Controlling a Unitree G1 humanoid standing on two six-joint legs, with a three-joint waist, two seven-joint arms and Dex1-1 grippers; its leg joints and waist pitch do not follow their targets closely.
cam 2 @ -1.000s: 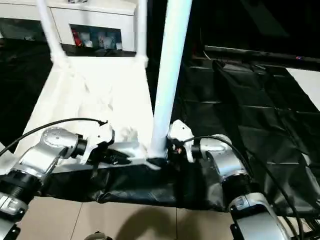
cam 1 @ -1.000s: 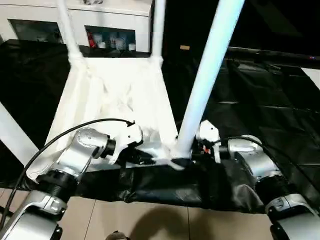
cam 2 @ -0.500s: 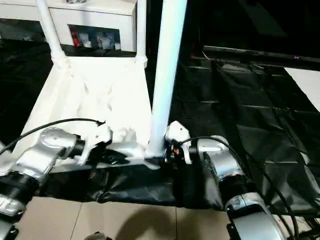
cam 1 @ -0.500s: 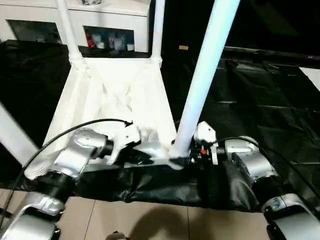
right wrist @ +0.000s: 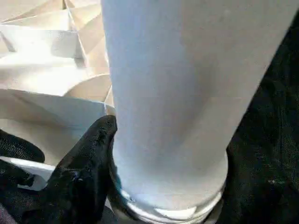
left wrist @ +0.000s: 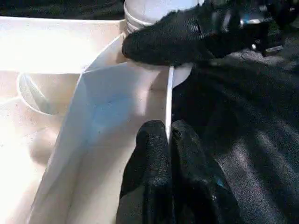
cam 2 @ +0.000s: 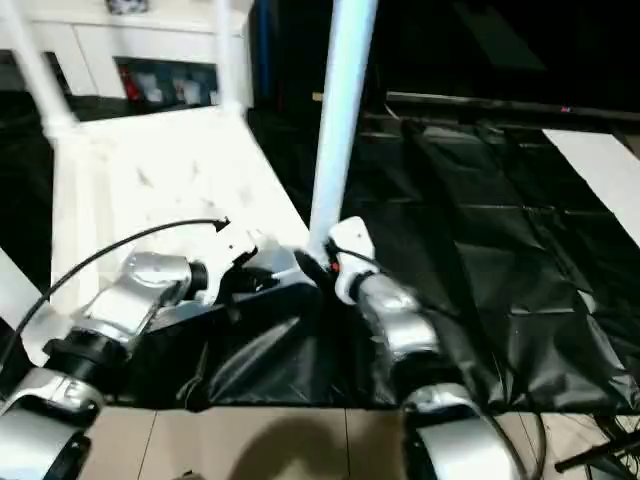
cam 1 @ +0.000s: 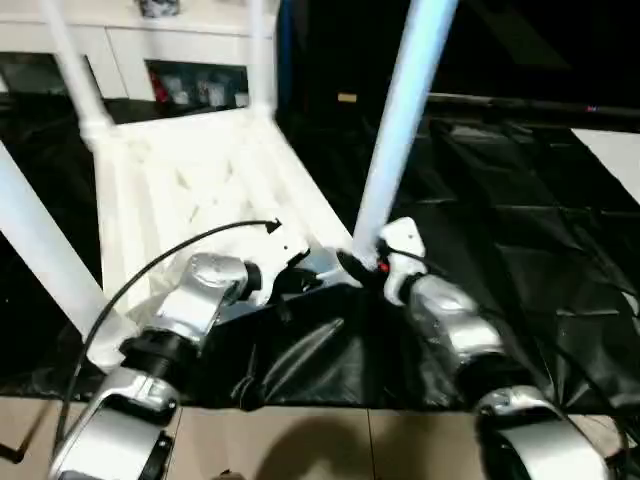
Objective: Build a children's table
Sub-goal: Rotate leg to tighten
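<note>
Silver arms reach out from the bottom of the head views. The left pincer [left wrist: 168,133] is squeezed shut on the thin rim [left wrist: 169,100] of the children's table [cam 1: 200,180], close to the near corner. It holds the table down.

Just past it is the right pincer [cam 1: 365,270]. It sits at the foot of the near leg [cam 1: 400,120], right where the leg goes into its round corner socket. Its jaws stand wide because the leg is fat. One black finger [right wrist: 84,168] presses on the leg, and the leg hides the other. So it looks like a hold on the leg.

What has changed? A moment ago the right arm came at the leg from the side. Now it points more straight ahead, and its wrist has turned while the pincer stayed at the foot of the leg. The left pincer has kept its pinch on the rim. The leg stands up as before. This probably means the robot is twisting or pushing the leg tight into the socket.

The table lies upside down on the black desk [cam 1: 520,230], with its ribbed underside facing up. Another leg [cam 1: 40,250] rises at the near left. Two far legs [cam 1: 75,70] [cam 1: 262,50] stand at the back corners. With all four legs up, the job looks nearly done.

Behind it all is a white cabinet [cam 1: 180,40].
</note>
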